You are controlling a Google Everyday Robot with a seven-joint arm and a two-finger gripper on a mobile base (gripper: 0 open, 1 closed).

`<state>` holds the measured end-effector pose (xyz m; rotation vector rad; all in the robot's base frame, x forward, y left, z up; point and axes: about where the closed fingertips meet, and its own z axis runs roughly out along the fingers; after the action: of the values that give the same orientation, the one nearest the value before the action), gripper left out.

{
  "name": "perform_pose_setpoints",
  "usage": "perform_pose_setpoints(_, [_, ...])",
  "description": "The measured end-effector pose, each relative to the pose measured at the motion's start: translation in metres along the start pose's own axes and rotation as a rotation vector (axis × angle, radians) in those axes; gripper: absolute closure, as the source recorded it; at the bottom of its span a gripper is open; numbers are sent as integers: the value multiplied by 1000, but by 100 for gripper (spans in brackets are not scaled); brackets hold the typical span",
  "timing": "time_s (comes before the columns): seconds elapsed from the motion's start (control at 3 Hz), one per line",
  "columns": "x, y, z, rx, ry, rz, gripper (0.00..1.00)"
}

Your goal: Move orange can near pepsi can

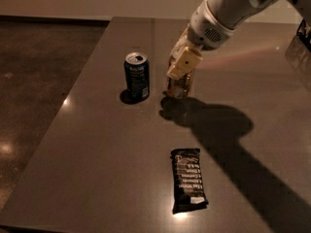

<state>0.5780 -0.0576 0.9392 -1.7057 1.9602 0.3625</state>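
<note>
The pepsi can (137, 76), dark blue with a silver top, stands upright on the grey table (97, 144) left of centre. The orange can (180, 85) is just right of it, a small gap apart, its base at or just above the table surface. My gripper (182, 67) comes down from the upper right and is shut on the orange can; its pale fingers cover most of the can's upper half, so only the lower part shows.
A black flat snack bar wrapper (189, 179) lies on the table in front, nearer the front edge. The table's left edge runs diagonally, with dark floor (39, 72) beyond it. A dark object (301, 52) sits at the far right edge.
</note>
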Motion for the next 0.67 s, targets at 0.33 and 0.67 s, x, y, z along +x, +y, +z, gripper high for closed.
perform_pose_setpoints(0.33, [-15,4,19,-25,-1,-26,82])
perform_pose_setpoints(0.67, [-23,7,31,-29,9,-44,59])
